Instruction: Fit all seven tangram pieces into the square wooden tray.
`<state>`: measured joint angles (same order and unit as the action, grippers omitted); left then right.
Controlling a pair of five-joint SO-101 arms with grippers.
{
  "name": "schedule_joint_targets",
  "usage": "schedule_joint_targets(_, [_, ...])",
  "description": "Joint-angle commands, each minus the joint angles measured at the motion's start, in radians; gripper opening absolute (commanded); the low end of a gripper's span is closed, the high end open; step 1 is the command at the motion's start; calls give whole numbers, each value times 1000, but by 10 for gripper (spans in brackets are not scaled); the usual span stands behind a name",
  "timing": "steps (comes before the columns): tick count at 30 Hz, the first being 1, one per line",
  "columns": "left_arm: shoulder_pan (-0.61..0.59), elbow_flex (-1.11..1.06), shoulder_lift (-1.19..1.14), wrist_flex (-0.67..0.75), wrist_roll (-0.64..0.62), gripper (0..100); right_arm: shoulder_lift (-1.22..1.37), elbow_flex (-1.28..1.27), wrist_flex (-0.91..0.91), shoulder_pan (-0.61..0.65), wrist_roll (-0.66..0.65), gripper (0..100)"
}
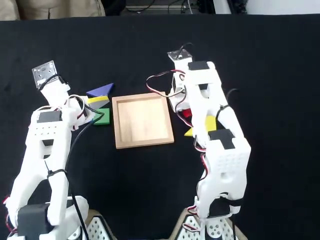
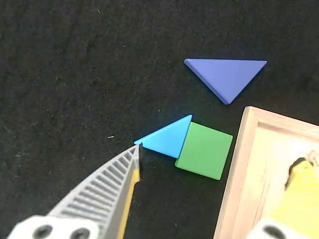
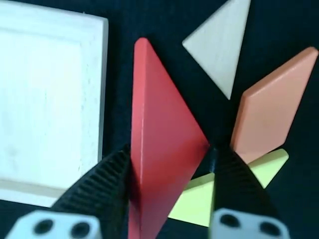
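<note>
Currently my right gripper (image 3: 169, 152) has the red triangle (image 3: 159, 99) between its part-open jaws, one jaw at the long edge and the other at the opposite corner. The piece looks tipped, with one edge face showing, so I judge it is tilted rather than lying flat. My reading of the coming hold: this is the piece closest to the tray (image 3: 94, 74) on this side, so it suits going in first. Its long edge runs alongside the tray's outer wall, apart from it by a strip of table.

Outward from there, away from the tray:
- yellow piece (image 3: 219, 194), partly under the red triangle and under one jaw
- orange parallelogram (image 3: 271, 104), just beside that jaw
- cream triangle (image 3: 222, 45), near the parallelogram; whether they touch, I cannot tell

My left gripper (image 2: 219, 159) is on the tray's opposite side, jaws spread wide and holding nothing.
- One jaw tip sits just beside the sharp corner of the light blue triangle (image 2: 167, 137).
- The other jaw shows across the tray's rim.
- The green square (image 2: 204, 149) lies between the jaws, edge to edge with the light blue triangle and just beside the tray wall.
- The dark blue triangle (image 2: 227, 77) lies apart from that pair, outside the tray near its corner.

No piece is in the tray yet, so by my judgement the task is at its start.
</note>
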<state>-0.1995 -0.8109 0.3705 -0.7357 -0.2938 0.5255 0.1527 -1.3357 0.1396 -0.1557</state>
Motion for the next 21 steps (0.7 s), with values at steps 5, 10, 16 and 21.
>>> schedule_joint_targets(5, [-2, 19, 2, 14, -6, 438, -21, 61, -8, -25, -11, 100])
schedule_joint_targets(10, [-2, 21, 2, 14, -6, 438, -79, 73, -55, -44, -11, 124])
schedule_joint_targets(16, [-2, 21, -2, 14, -6, 438, -111, 68, -55, -57, -12, 121])
schedule_joint_targets(21, [-2, 21, -2, 14, -5, 438, -117, 116, -61, -52, -12, 121])
